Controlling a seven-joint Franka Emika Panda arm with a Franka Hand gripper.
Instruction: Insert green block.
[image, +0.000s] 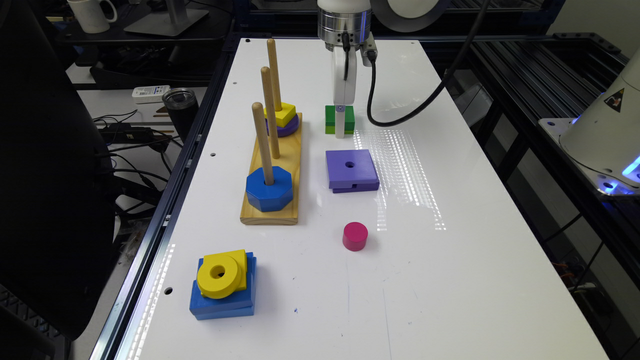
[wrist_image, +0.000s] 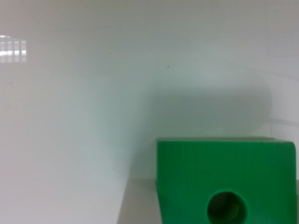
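Overall brightness: the exterior view is well lit on the white table, dim in the surroundings off the table.
Glare: rows of bright dots reflect off the glossy surface just beyond the gripper toward the camera, beside the purple square; a fainter streak runs along the table's edge.
Light source: overhead, judging by these reflections; a blue glow shows at the exterior view's right.
Shadows: soft and short under the blocks; in the wrist view a broad grey shadow lies past the green block.
Sharpness: the exterior view is crisp; the wrist view is soft and hazy, with a pale greenish cast.
Wrist glare: a small bright patch at one corner.
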